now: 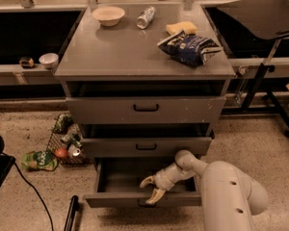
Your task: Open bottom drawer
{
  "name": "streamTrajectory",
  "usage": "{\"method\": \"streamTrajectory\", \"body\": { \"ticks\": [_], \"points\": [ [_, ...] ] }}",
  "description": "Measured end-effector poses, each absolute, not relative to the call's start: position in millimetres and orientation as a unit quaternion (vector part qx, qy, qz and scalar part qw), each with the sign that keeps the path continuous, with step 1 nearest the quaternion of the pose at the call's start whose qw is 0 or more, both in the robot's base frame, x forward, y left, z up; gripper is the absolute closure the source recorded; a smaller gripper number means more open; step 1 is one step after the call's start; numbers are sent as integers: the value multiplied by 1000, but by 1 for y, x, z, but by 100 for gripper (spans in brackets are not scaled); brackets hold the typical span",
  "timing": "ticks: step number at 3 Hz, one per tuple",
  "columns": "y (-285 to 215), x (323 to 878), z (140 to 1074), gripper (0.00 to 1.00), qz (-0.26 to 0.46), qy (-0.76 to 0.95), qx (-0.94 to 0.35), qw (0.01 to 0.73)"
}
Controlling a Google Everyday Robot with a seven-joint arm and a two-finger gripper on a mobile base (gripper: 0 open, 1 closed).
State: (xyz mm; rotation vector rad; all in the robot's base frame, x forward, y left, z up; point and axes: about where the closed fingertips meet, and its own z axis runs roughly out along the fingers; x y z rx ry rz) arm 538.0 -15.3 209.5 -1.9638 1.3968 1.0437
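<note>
The grey cabinet (144, 57) has three drawers. The bottom drawer (115, 199) stands pulled out, its inside showing, its slim front panel low in the view with a small black handle (145, 205) at the centre. My gripper (151, 188) reaches from the white arm (226, 191) at the lower right. It hangs over the front edge of the open drawer, just above the handle. Its pale fingers (155, 195) are spread apart and hold nothing.
The top drawer (145, 109) and middle drawer (145, 147) are shut or nearly so. A bowl (108, 15), a can (145, 17), a sponge (181, 28) and a chip bag (189, 47) lie on top. A wire basket with litter (65, 143) sits on the floor to the left.
</note>
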Motion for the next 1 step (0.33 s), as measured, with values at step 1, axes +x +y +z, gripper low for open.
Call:
{"method": "streamTrajectory", "body": {
  "ticks": [1],
  "points": [
    [-14,535,207,0,392,507,-723,258]
  ]
}}
